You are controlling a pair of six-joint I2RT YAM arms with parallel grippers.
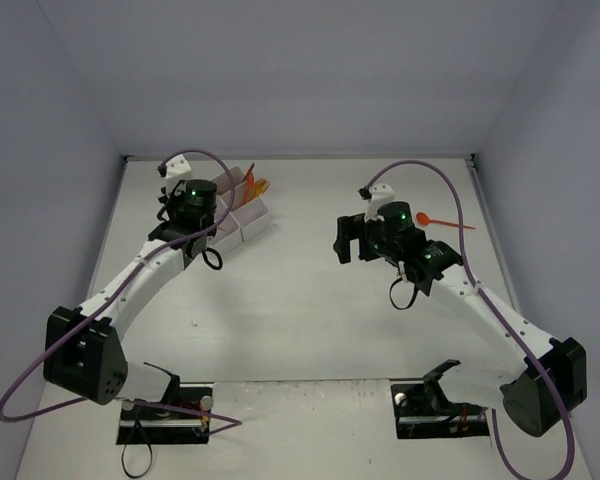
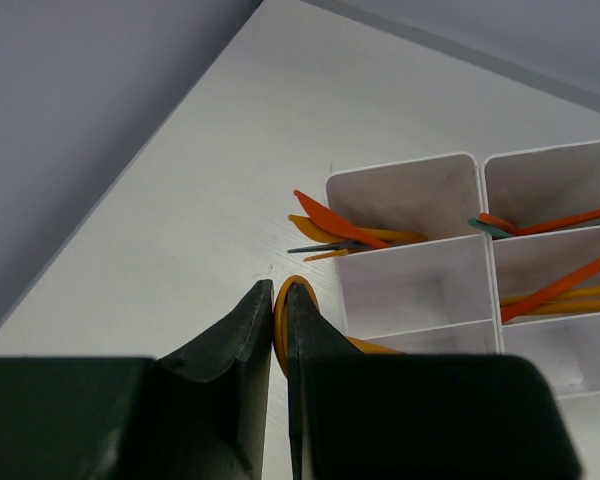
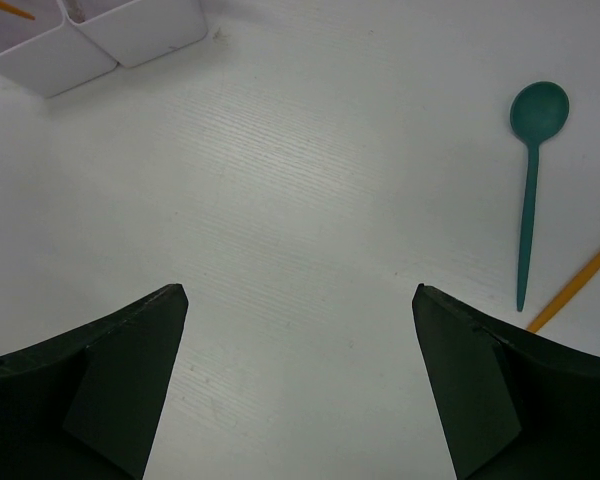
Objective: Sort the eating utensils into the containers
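Teal spoon [image 3: 532, 180], one on table [image 3: 300, 200], orange spoon [image 2: 280, 320], one in left claw [image 2: 278, 290]

The left fingers [image 2: 235, 345] hide most of an orange utensil [image 2: 279, 325]; only its curved edge shows. The tray [image 2: 410, 290] runs off the right edge. Another orange handle [image 3: 577, 288] is cut off too.

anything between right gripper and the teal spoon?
Nothing. The right wrist view shows only bare table between the open right gripper and the teal spoon.
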